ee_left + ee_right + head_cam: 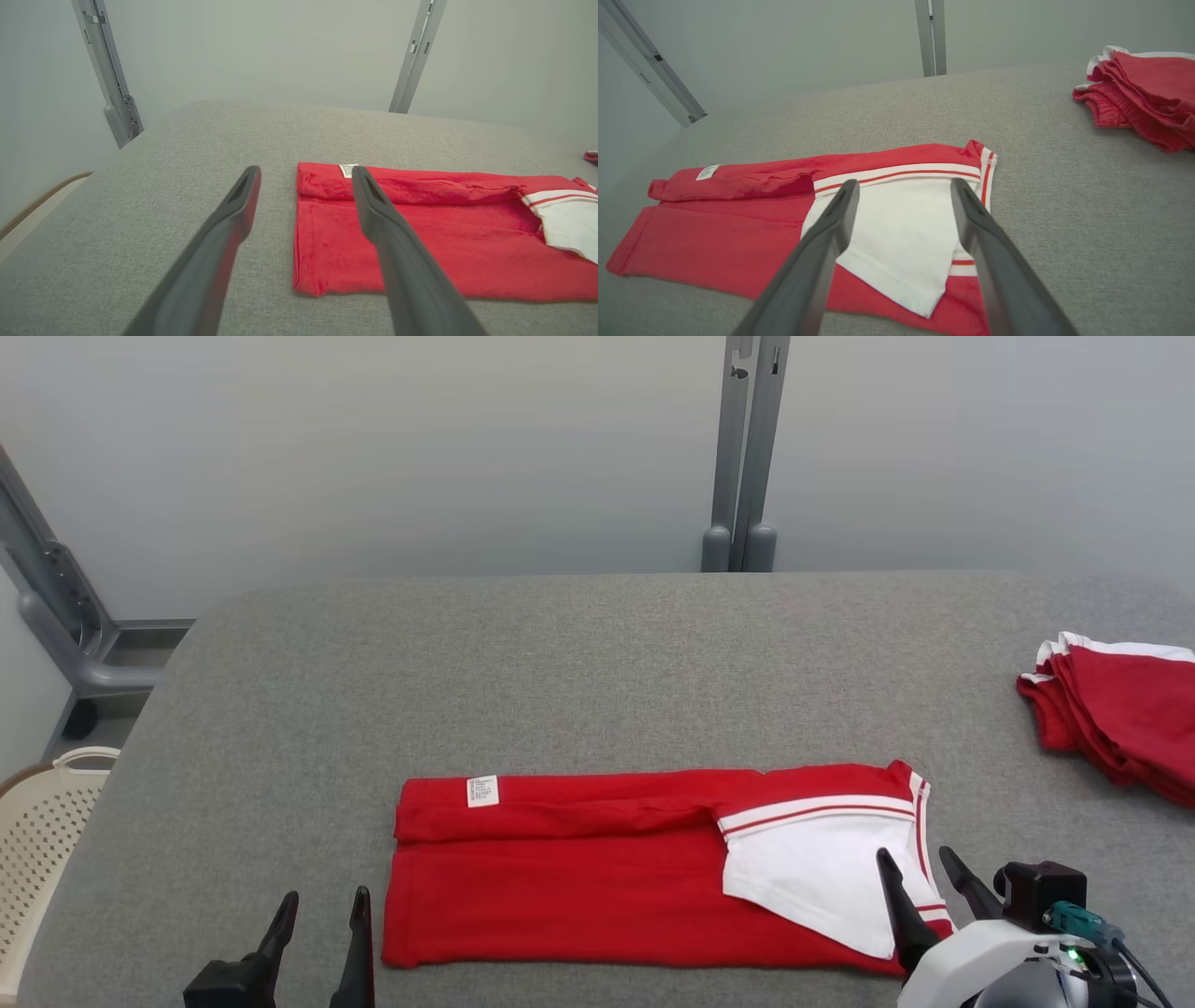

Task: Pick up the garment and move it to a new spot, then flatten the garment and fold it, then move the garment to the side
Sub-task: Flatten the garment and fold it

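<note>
Across mid-frame, grey worktop (597, 663) against pale wall (373, 448). Low centre, folded red garment (579, 887), long axis left–right, white-trimmed end rightward. Left hand (324, 896) and right hand (913, 852) parted, empty, seemingly clear of cloth.

1. Head camera is looking forward and down from above the near edge of the table (280, 691), taking in the whole garment (560, 896).
2. Left wrist camera is sitting low and close, facing along the left gripper (306, 170) over the garment's labelled end.
3. Right wrist camera is facing along the right gripper (904, 183) over the white end; all three are sharing the garment.
</note>
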Available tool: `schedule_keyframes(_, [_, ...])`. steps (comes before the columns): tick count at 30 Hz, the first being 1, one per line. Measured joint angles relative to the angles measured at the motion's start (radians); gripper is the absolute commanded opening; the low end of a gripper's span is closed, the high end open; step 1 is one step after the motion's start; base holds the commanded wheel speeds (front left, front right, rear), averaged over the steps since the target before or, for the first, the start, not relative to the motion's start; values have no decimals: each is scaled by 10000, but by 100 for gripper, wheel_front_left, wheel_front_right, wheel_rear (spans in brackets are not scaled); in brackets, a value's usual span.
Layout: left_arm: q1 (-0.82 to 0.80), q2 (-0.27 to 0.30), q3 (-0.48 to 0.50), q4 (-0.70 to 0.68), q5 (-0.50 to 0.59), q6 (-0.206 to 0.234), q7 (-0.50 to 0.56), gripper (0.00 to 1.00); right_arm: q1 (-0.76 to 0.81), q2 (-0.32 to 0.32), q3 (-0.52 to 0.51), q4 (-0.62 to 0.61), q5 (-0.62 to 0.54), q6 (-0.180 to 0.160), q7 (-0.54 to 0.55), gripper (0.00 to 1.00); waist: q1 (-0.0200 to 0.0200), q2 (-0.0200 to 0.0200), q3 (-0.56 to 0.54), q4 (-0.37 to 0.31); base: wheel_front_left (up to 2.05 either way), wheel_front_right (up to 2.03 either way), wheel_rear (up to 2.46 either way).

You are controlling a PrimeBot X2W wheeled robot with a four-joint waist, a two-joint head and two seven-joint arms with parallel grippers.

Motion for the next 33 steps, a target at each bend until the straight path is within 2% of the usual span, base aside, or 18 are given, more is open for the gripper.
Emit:
schedule_keyframes(24, [136, -453, 583, 127, 614, -533, 0, 100, -283, 2, 232, 58, -128, 0, 268, 100, 0, 0, 97, 161, 0, 0, 0])
schedule_keyframes(27, [120, -474, 600, 113, 717, -577, 0, 100, -325, -4, -23, 58, -288, 0, 811, 100, 0, 0, 138, 188, 0, 0, 0])
schedule_keyframes(33, [115, -500, 642, 128, 853, -644, 0, 100, -1022, -291, -807, 48, -652, 0, 3814, 100, 0, 0, 287, 177, 0, 0, 0])
